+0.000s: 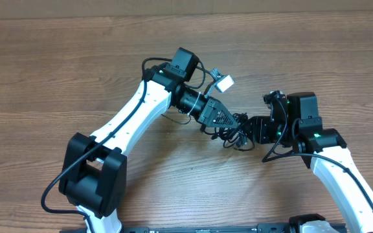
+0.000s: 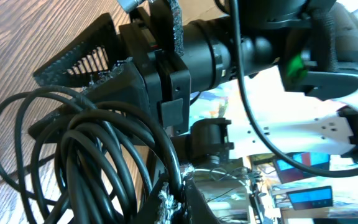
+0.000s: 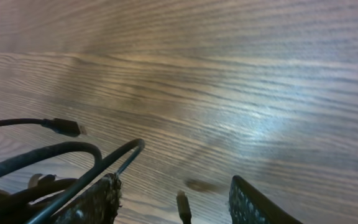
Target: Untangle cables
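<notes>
The cables [image 1: 236, 134] lie in a black tangle between the two pincers. The left pincer [image 2: 178, 194] is clamped together on the bundle, with loops spilling out ahead of it. The right pincer [image 3: 174, 183] stands apart, with most cords draped past one finger and a plug tip [image 3: 182, 208] between the fingers. Beneath both is a brown wood-grain surface [image 1: 57, 65].

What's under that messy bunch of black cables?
Brown wooden table shows through the loops of the cables. The patch right beneath the thick knot is hidden by the cables themselves and the left gripper.
</notes>
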Controlling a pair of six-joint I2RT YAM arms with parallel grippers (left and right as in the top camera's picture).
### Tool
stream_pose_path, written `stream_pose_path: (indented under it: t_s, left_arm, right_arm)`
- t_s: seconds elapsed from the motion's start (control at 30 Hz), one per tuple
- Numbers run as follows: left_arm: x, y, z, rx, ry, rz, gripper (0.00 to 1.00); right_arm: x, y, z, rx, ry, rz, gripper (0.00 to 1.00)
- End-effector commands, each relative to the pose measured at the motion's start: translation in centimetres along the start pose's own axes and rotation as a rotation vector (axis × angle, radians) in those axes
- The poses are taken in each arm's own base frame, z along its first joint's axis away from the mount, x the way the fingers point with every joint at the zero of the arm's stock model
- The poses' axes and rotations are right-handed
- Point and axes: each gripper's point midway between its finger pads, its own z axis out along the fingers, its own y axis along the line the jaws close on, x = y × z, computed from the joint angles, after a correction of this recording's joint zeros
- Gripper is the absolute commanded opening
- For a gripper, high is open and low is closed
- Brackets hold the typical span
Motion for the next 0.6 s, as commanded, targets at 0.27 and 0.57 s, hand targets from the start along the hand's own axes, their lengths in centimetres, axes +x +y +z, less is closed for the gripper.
stream_pose_path:
  t_s: [0.27,0.57]
  left_arm:
    - [-0.7,1.8,-1.0,-0.120,-0.010,0.002,0.04]
    - [-0.2,4.9,-1.8,-0.299,0.013,0.003,0.04]
  right_arm:
    - [-4.3,1.6,-0.7,-0.068,-0.146,0.051,0.40]
    - [-4.9,0.9,-0.8,-0.052,-0.170,0.331,0.04]
